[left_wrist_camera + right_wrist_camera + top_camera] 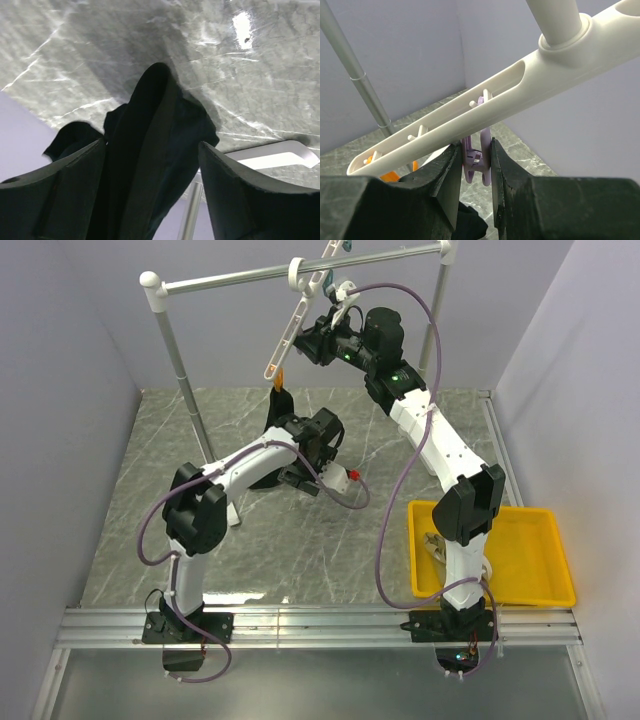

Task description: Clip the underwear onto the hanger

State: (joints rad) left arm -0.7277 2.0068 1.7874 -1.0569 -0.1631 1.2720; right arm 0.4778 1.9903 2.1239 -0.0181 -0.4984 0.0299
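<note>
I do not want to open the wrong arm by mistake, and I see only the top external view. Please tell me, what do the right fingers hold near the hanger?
Observer: The right fingers are pressed on a purple clip that hangs under the slotted body of the hanger.
Operator: Thank you. And the left fingers, are they closed on the underwear?
Observer: No. In the left wrist view the left fingers stand wide apart. The underwear lies between them, with a clear gap beside one finger.
</note>
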